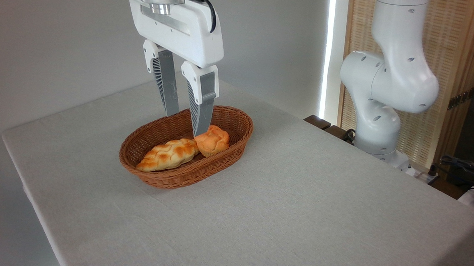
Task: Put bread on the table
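From my station I saw the bread point(169, 154) lying in the wicker basket point(237, 120), its long body slanting toward the lower left, its upper end touching the small round bun point(214, 140). My gripper point(185, 125) hung over the basket's back half with its fingers parted and nothing between them. The nearer fingertip sat just above the spot where loaf and bun met; the other was behind, by the far wall. The loaf lay mostly left of and below the pincer. The basket stood on the table point(298, 202).
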Motion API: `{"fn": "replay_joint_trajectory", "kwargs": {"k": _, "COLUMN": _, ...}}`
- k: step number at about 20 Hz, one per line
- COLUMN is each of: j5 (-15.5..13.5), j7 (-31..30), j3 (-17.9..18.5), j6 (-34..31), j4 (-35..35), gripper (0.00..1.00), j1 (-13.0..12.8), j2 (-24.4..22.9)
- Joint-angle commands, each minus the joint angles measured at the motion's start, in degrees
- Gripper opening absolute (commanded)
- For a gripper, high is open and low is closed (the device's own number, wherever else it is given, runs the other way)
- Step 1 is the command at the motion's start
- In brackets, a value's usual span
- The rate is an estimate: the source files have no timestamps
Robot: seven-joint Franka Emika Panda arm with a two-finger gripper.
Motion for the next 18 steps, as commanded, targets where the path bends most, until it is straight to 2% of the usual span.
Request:
{"fn": "replay_joint_trajectory", "kwargs": {"k": 1, "j5": -0.62, "j7": 1.03, "j3": 0.76, "j6": -1.16, "j4": 0.72, "gripper": 1.00, "j1": 0.05, "j2": -0.17}}
{"fn": "replay_joint_trajectory", "kwargs": {"k": 14, "j5": -0.62, "j7": 0.85, "j3": 0.76, "j6": -1.17, "j4": 0.63, "gripper": 1.00, "j1": 0.05, "j2": -0.26}}
{"fn": "replay_joint_trajectory", "kwargs": {"k": 18, "j5": -0.97, "j7": 0.06, "j3": -0.64, "j6": -0.99, "j4": -0.77, "gripper": 1.00, "j1": -0.30, "j2": -0.62}}
